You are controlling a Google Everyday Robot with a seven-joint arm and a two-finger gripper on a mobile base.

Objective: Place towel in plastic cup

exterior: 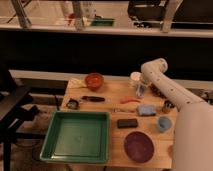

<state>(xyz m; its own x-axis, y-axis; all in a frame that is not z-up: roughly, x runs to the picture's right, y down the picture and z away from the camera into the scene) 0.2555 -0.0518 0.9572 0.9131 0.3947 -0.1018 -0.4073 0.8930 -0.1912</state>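
The whitish plastic cup (135, 77) stands upright at the table's far edge, right of the orange bowl (93, 80). My gripper (142, 91) points down just in front of and to the right of the cup, close to it. The gripper holds a light-blue cloth. A pale crumpled cloth (75, 83) lies at the far left corner beside the bowl. A light-blue folded piece (146, 110) lies on the table in front of the gripper. I cannot tell which of the three is the towel.
A green tray (55, 145) fills the front left. A purple plate (138, 145), a black block (127, 122), a light-blue cup (163, 123), a small metal cup (167, 106), an orange-red item (131, 100) and a dark-handled tool (93, 98) lie around the wooden table (112, 90).
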